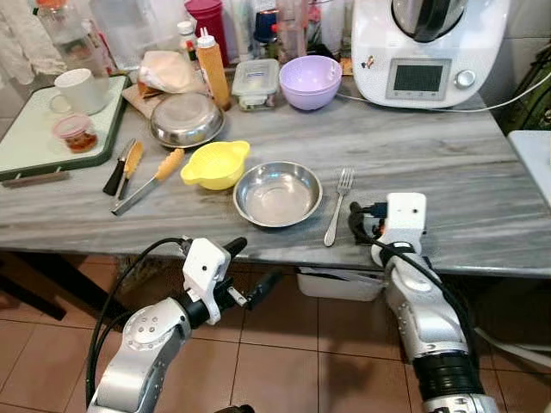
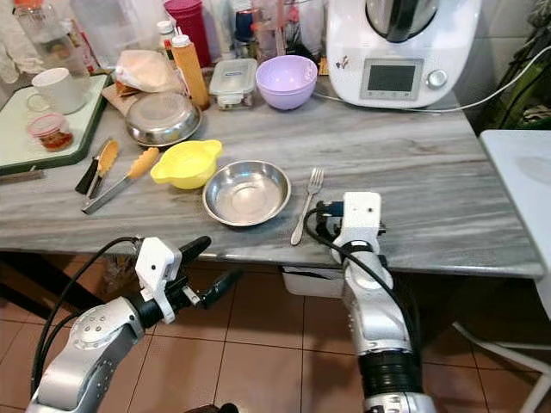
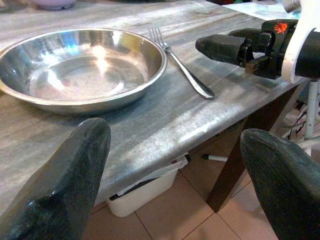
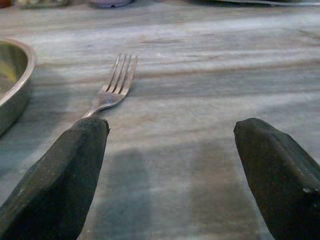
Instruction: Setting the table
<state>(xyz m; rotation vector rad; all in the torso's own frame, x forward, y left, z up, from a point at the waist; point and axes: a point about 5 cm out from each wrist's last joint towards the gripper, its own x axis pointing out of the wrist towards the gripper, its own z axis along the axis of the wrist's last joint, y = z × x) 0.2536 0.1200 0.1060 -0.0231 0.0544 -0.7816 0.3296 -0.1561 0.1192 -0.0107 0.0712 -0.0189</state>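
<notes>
At lower left, the left gripper (image 1: 251, 265) hovers spread just in front of the table (image 1: 448, 172) edge, down-frame and left of the steel bowl (image 1: 277, 194) at centre frame. Just right of the bowl lies the fork (image 1: 337, 205), tines pointing up-frame. Lower right, the right gripper (image 4: 170, 175) hovers wide apart just above the table, just right of the fork's handle.

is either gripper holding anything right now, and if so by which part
Nothing is held. The right gripper sits open above the table edge, just beside the fork and not gripping it. The left gripper is open in front of the table edge.
</notes>
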